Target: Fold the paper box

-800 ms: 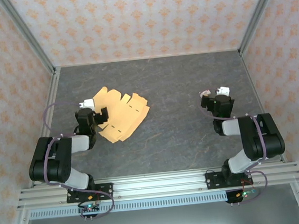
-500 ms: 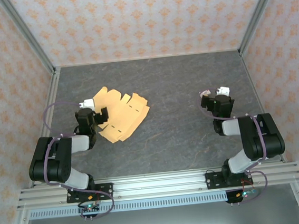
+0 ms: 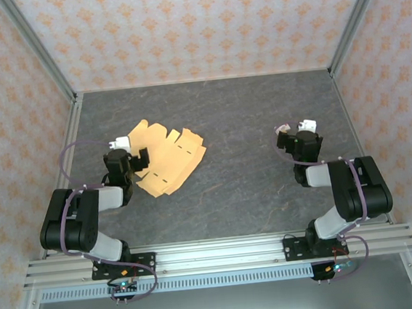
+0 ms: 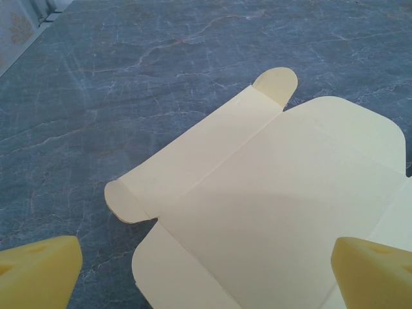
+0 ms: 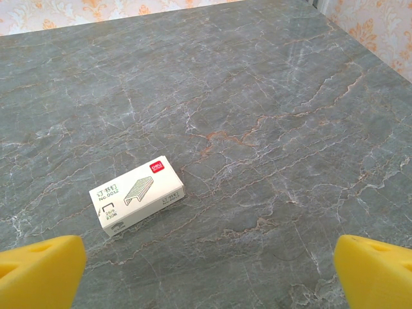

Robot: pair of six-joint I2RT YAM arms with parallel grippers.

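While paper box [image 3: 170, 156] lies flat, staples [image 5: 137, 195] apart

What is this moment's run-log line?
paper box: flat, unfolded | left jaws: open above it | right jaws: open, facing staple box | folding: not started

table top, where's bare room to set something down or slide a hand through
Bare: the wide middle strip between the paper box and the right claw, and the far band along the back wall. Crowded: the left, where it lies flat by the left claw; a small staple box sits ahead of the right claw.
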